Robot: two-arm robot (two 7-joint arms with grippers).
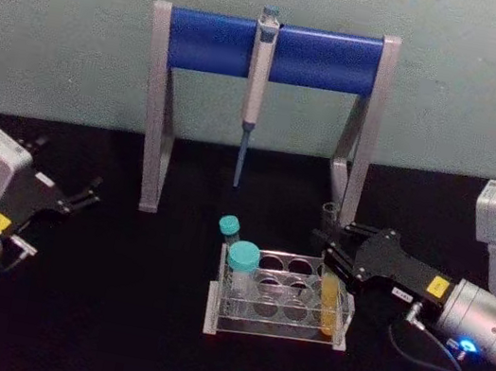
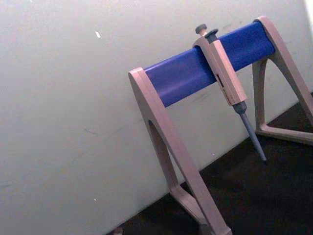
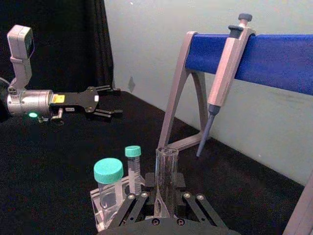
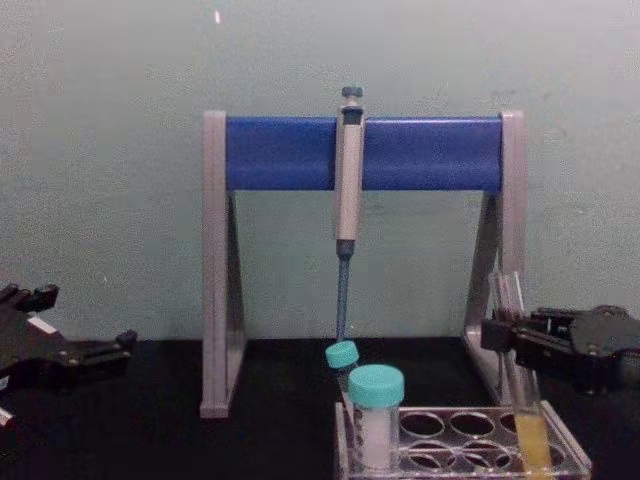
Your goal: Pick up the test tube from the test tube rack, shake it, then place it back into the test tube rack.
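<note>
Bench [image 1: 105, 343] is black, so clear glass reads badly against it. Pipette stand [image 1: 272, 50] is at the back, and its right leg is just behind the tube's rim, so watch that on any lift. Test tube rack [image 1: 272, 332] is centre, with two teal-capped tubes [image 1: 243, 258] at its left end. Left end effector [image 1: 87, 196] is parked well left, jaws spread. Right end effector [image 1: 327, 240] is clamped on the test tube [image 1: 330, 308] high up, above the yellow liquid. The tube leans in a right-end hole with its bottom seated in the rack.

I'd expect it to be light, rigid, slick, brittle and uncapped. Upper bare glass is the right hold. Use modest force and shake gently or it spills.

Hard to read: the round bottom behind the rack wall, how deep it sits, and the exact fill level.
</note>
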